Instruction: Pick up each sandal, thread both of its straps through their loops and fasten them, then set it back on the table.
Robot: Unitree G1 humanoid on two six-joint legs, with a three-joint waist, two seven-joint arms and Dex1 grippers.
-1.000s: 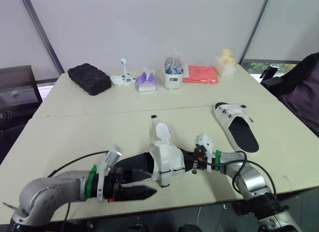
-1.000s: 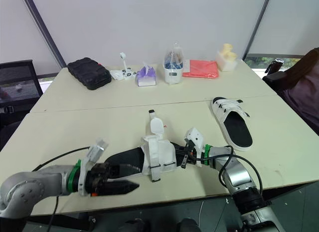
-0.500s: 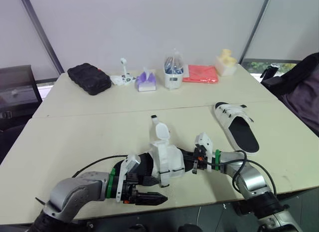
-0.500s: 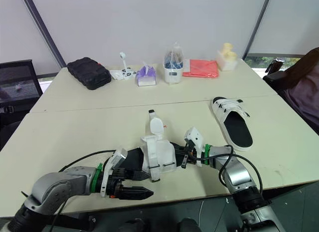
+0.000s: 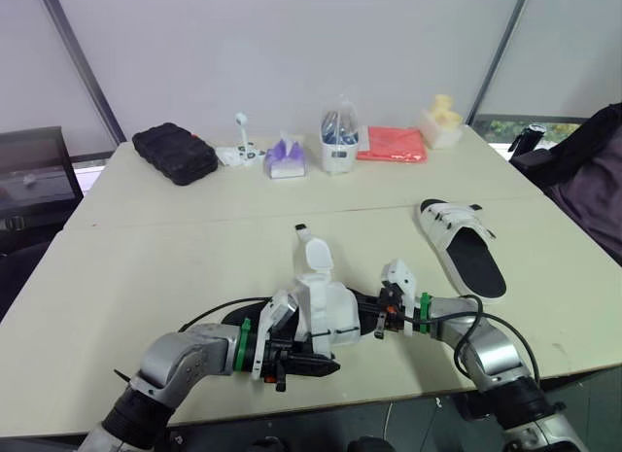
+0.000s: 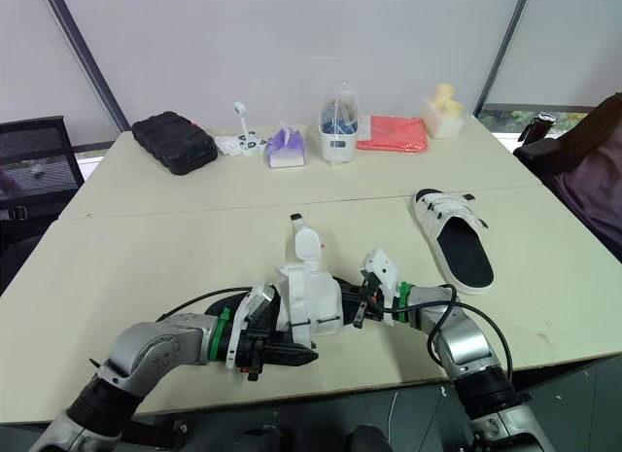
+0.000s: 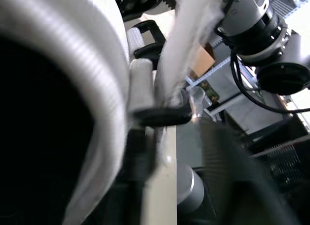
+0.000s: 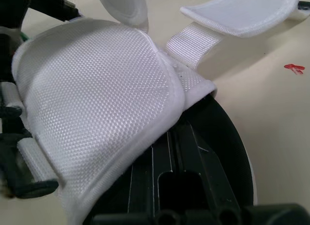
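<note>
- the sandal being worked on is at the front edge of the desk, about the middle. its white top faces up, and one strap sticks up, not done up yet.
- the right gripper holds this sandal by one end of its black sole.
- the left gripper has moved. a second ago it was out toward the front left of the desk. now it is tucked right beside the sandal, on the side by the front edge.
- its fingers are close together, and they are closing on the end of a strap.
- the sandal has stayed in the same place.
- i think the left gripper is getting ready to take hold of a strap. one strap is already through its loop.
- the strap looks floppy, so it may slip when it is grabbed.
- the other sandal lies flat near the right edge of the desk, well apart from the grippers.
</note>
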